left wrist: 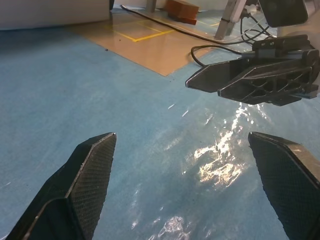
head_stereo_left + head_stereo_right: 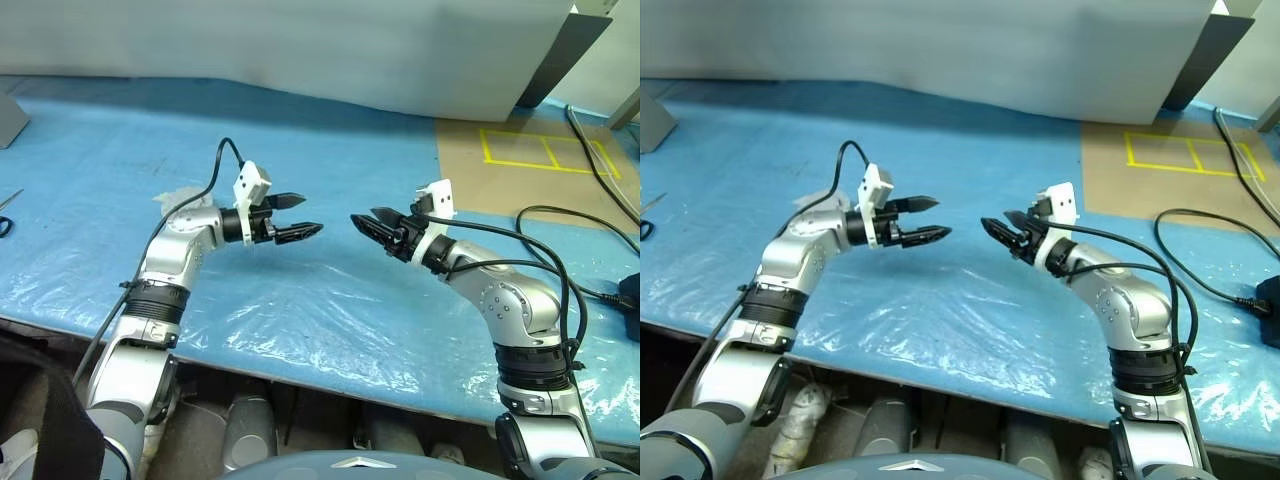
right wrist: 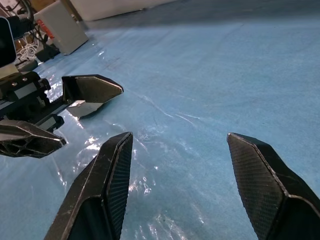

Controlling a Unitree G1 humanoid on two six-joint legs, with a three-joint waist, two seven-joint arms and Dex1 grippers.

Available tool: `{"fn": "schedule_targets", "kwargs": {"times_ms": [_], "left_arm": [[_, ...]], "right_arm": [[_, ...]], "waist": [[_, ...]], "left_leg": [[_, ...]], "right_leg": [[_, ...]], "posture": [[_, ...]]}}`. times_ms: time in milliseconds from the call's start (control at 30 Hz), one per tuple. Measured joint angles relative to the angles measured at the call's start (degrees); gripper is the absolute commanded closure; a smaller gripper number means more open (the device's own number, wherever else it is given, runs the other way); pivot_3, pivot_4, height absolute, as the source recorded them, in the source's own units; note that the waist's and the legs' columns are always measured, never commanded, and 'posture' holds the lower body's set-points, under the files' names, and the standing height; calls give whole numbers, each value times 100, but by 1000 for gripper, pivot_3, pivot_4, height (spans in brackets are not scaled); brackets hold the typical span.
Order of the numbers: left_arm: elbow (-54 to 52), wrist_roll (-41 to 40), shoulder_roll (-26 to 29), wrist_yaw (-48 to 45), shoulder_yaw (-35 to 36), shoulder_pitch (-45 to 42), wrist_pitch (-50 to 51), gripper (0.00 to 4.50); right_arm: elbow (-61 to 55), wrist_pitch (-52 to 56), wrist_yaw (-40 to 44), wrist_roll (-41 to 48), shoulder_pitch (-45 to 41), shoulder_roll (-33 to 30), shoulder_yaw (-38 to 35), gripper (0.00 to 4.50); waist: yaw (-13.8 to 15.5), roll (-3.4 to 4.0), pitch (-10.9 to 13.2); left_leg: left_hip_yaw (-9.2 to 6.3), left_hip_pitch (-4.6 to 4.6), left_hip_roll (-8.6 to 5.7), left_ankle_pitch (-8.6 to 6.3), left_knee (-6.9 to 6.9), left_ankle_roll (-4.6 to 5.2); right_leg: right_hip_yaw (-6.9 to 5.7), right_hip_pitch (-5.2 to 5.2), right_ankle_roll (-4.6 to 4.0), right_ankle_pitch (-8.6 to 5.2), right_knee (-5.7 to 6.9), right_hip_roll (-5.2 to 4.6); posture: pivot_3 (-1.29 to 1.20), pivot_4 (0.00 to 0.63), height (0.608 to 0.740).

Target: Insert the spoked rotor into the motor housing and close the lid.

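I have a counter [image 2: 330, 300] in front of me, covered in blue sheet under clear, glossy plastic film, with a pale wall panel [image 2: 300, 50] behind it at 12 o'clock. At about 2 o'clock a bare brown patch [image 2: 520, 170] shows, marked with a rectangle of yellow tape [image 2: 545, 150]. Black cables [image 2: 570, 230] trail over the counter at 3 o'clock.

Both arms hang above the film near the middle of the head view, tips facing each other and apart. The left tool [image 2: 297, 217] sits at about 9 o'clock of centre, pointing across toward the right one; its fingers [image 1: 90, 175] stand wide with nothing between them. The right tool [image 2: 374, 224] sits just right of centre, pointing back toward the left one; its fingers [image 3: 112, 185] are also spread, holding nothing, with only shiny film seen between them.

I cannot see the spoked rotor, the motor housing or the lid anywhere on the stretch of counter my cameras cover, so I cannot say where they lie.
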Motion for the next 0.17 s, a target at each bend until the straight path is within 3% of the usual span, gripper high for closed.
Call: {"fn": "schedule_targets", "kwargs": {"times_ms": [167], "left_arm": [[-28,0,1,31,0,62,2,44]], "right_arm": [[0,0,2,0,-6,1,0,1370]], "waist": [[0,0,0]], "left_leg": [[0,0,0,0,0,0]], "right_leg": [[0,0,0,0,0,0]], "posture": [[0,150,740]]}}
